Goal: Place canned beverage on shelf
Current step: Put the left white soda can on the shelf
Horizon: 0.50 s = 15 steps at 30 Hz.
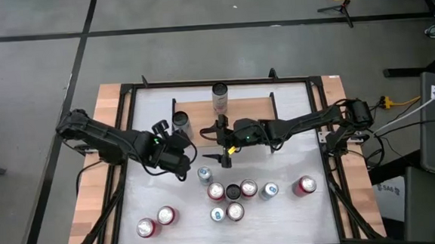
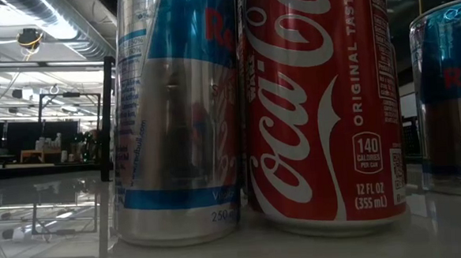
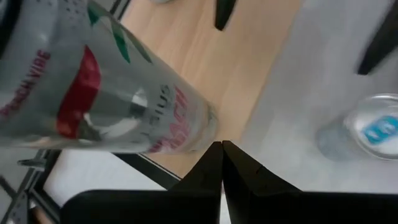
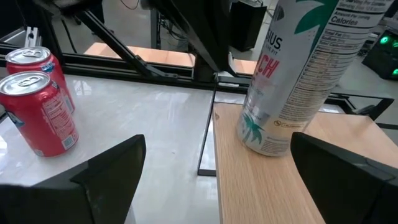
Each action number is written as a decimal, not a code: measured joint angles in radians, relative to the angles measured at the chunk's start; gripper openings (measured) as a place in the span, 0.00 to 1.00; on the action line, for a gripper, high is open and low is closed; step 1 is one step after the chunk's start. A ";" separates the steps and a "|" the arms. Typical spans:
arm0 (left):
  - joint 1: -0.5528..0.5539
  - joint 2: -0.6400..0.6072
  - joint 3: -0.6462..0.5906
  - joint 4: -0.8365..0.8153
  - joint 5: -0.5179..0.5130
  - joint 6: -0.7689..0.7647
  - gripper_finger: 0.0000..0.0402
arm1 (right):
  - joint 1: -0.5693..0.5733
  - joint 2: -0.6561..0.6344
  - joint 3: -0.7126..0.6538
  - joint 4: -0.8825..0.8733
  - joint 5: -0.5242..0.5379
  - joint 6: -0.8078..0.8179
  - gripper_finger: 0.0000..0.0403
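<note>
- Shelf (image 1: 224,112): I see its wood top at mid-table, carrying two cans so far, a tall white can (image 1: 220,97) at the back edge and a silver can (image 1: 181,124) at its left end.
- Right gripper (image 1: 224,143): over the shelf's front edge, fingers spread wide and empty; the tall can stands just beyond it, so I judge it set down.
- Left gripper (image 1: 181,168): beside the shelf's left end, fingers pressed together, holding nothing.
- Loose cans (image 1: 233,191): a cluster on the table in front of the shelf; I judge most of the task remains.
</note>
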 joint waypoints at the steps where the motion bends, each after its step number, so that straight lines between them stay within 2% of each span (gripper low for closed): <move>1: 0.004 0.000 -0.008 0.009 -0.010 0.004 0.00 | 0.000 0.000 0.000 0.000 0.000 0.000 0.97; 15: 0.061 0.000 -0.058 0.038 -0.078 0.004 0.00 | 0.000 0.000 0.000 0.000 0.000 0.000 0.97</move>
